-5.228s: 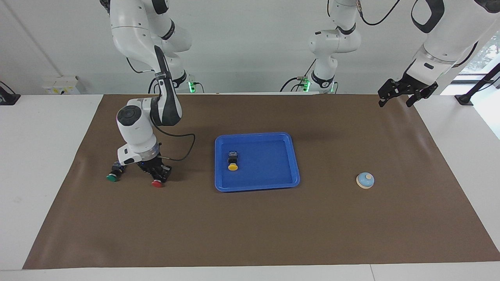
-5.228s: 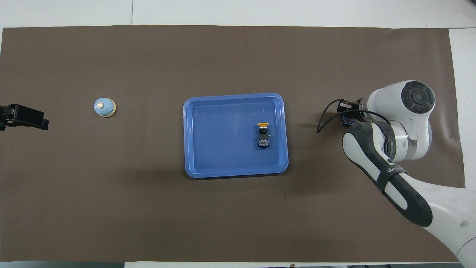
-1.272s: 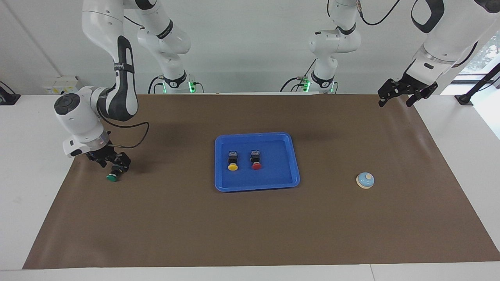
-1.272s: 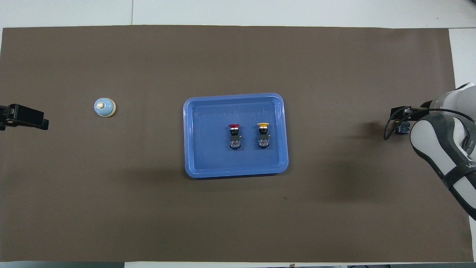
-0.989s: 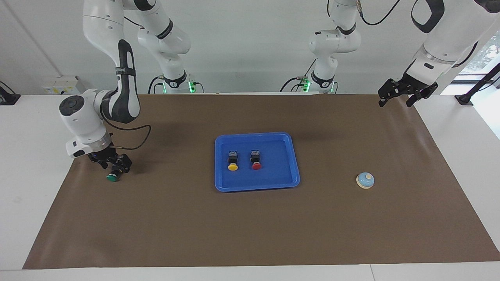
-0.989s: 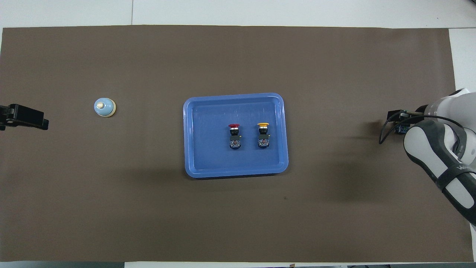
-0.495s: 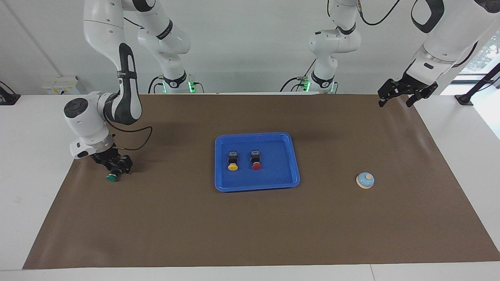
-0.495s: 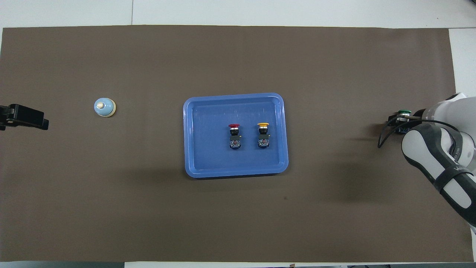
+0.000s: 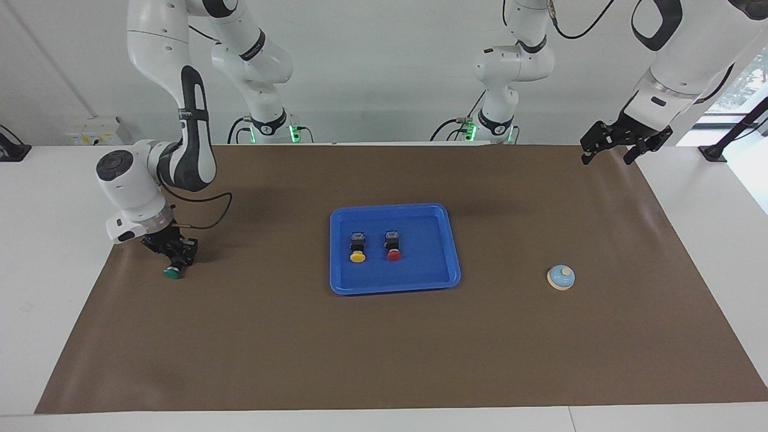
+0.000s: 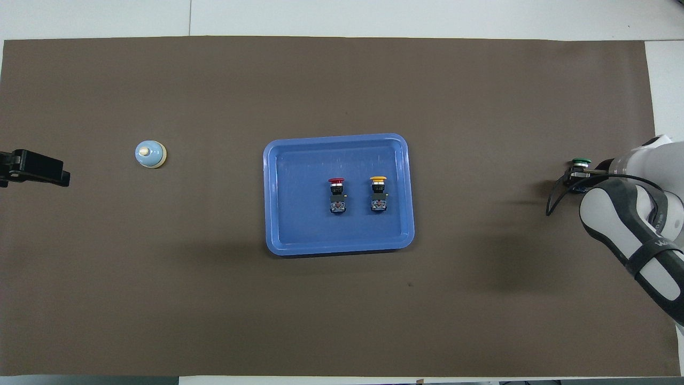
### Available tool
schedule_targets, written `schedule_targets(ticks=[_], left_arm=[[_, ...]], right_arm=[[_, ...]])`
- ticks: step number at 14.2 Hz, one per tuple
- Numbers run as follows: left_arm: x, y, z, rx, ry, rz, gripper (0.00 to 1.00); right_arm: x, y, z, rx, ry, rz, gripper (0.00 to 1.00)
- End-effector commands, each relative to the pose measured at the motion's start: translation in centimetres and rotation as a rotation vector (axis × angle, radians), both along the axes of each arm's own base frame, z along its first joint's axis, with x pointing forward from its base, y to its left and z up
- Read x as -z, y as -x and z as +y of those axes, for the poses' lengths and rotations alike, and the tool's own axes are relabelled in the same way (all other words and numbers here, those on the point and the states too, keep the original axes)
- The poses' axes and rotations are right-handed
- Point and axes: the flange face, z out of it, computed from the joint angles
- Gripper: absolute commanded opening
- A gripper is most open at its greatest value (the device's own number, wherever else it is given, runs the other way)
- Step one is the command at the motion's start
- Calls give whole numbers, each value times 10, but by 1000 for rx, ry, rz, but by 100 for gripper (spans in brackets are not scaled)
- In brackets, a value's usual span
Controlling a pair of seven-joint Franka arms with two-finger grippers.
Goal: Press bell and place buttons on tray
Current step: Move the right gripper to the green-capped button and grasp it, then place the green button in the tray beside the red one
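A brown mat (image 9: 384,336) covers most of the table, and at its middle sits the blue tray (image 9: 444,243), the largest of the task's things. Inside the tray lie the yellow button (image 9: 357,246) and, beside it toward the left arm's end, the red button (image 9: 393,245), each with its cap pointing away from the robots and its black body nearer to them; the two are close but apart. The right arm reaches down at its own end of the table, and the right gripper (image 9: 176,259) is low at the mat with its jaws drawn together around the black body of the green button (image 9: 173,273), whose green cap sticks out from between the fingertips on the side away from the robots, at the mat. The left arm waits, with the left gripper (image 9: 607,152) raised over the mat's edge at its own end, jaws spread apart and holding nothing. The bell (image 9: 561,277) stands alone on the mat between the tray and the left arm's end.
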Motion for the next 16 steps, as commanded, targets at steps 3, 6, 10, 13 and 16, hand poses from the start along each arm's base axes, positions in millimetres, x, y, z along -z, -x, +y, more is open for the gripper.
schedule_targets(ticks=[3, 6, 10, 13, 16], left_arm=[[-2, 5, 3, 7, -10, 4, 100], [-3, 6, 3, 7, -10, 3, 100], [-3, 6, 2, 9, -10, 3, 100], [-2, 5, 3, 7, -10, 4, 100], [-3, 6, 3, 7, -10, 3, 100]], right_arm=[[-55, -28, 66, -88, -14, 47, 0], [-104, -56, 157, -42, -26, 77, 0], [-140, -64, 303, -63, -39, 43, 0], [-146, -42, 416, -53, -49, 43, 0], [-133, -21, 501, -43, -56, 45, 0]])
